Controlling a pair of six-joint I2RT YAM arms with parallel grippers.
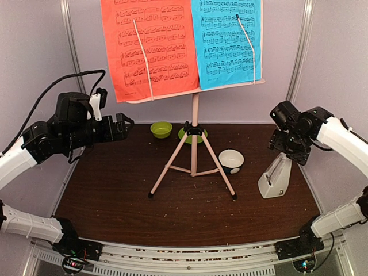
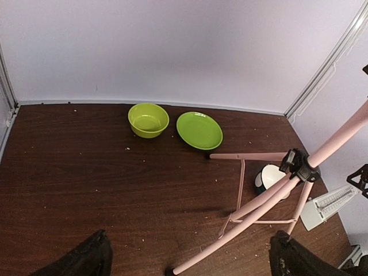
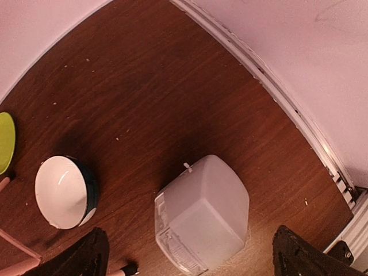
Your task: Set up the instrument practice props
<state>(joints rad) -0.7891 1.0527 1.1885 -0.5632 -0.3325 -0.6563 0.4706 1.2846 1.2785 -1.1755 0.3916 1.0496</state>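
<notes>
Left tool (image 2: 190,259) and right tool (image 3: 192,256) are wide open, empty. Metronome (image 3: 201,213) sits directly under the right tool; music stand (image 1: 194,144) with music sheets (image 1: 152,46) stands between both tools. Setup seems nearly complete.

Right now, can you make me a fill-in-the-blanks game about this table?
1. The red sheet sits on the music stand beside a ____ one.
2. The metronome stands below the open jaws of the ____ arm.
3. The green bowl sits beside a green ____.
Missing words: blue, right, plate.
</notes>
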